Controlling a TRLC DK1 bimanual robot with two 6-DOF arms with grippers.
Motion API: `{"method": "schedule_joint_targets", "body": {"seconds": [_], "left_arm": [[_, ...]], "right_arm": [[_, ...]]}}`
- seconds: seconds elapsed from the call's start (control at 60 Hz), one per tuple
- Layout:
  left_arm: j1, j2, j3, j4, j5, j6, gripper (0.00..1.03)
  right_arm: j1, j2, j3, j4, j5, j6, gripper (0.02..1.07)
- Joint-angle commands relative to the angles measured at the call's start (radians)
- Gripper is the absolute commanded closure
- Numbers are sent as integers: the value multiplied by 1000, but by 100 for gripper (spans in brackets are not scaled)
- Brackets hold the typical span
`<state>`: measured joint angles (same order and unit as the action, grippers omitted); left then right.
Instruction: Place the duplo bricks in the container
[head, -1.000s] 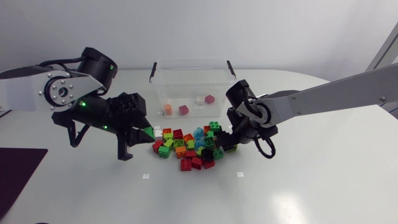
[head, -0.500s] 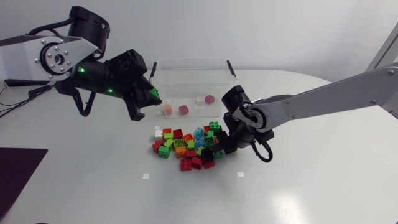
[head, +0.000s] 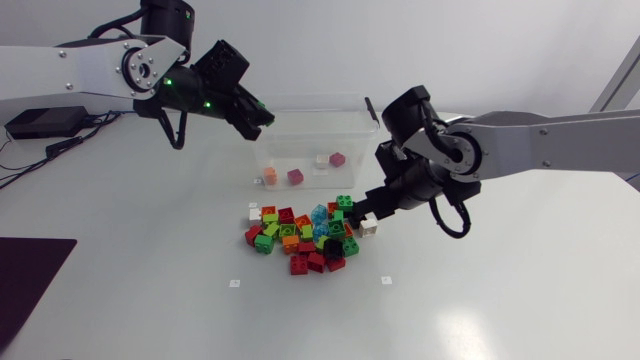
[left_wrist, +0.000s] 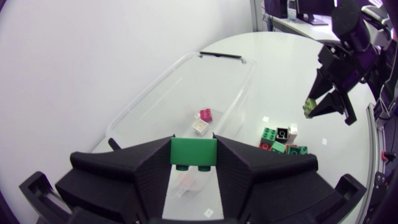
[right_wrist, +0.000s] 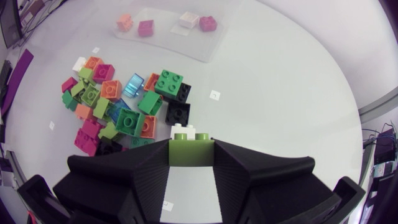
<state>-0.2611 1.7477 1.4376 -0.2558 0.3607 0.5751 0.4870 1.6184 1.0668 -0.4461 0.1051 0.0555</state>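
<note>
— Left gripper (head: 256, 118), seen from overhead: where is it?
— Upper left of centre, at the clear container's (head: 305, 98) left rim. Four bricks lie inside. Right of centre, the right gripper (head: 366, 207) pinches a lime brick (head: 355, 213) over the pile's (head: 300, 242) right edge.
— And the left wrist view?
— Both fingers clamp a green brick (left_wrist: 193, 152), with the container (left_wrist: 155, 93) ahead of it. Beyond that is the right gripper (left_wrist: 323, 102) with its lime brick (left_wrist: 309, 107).
— Right wrist view?
— The lime brick (right_wrist: 191, 149) is squeezed between the fingers, a white brick (right_wrist: 180, 130) just ahead, then the pile (right_wrist: 118, 106), with the container (right_wrist: 168, 40) farthest.
</note>
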Motion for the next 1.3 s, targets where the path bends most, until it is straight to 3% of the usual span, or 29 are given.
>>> {"method": "schedule_joint_targets", "body": {"seconds": [0.0,0.4,0.467,0.533,0.567,0.867,1.017,1.283], "left_arm": [[16,53,67,23,3,-75,72],[20,223,238,82,-57,-179,65],[20,240,262,82,-57,-195,51],[16,240,265,82,-68,-204,12],[14,233,261,82,-78,-205,6],[31,16,61,121,-78,-187,5],[43,-129,-98,121,-72,-110,5],[60,-275,-345,86,24,58,6]], "right_arm": [[2,-25,47,-13,-1,-5,66],[7,-9,209,38,-18,17,66],[2,14,252,43,-19,23,66],[2,40,292,46,-19,27,66],[2,57,315,49,-19,27,66],[-1,207,519,60,-19,30,66],[-5,287,628,58,-19,30,66],[-11,390,731,72,-18,44,66]]}}
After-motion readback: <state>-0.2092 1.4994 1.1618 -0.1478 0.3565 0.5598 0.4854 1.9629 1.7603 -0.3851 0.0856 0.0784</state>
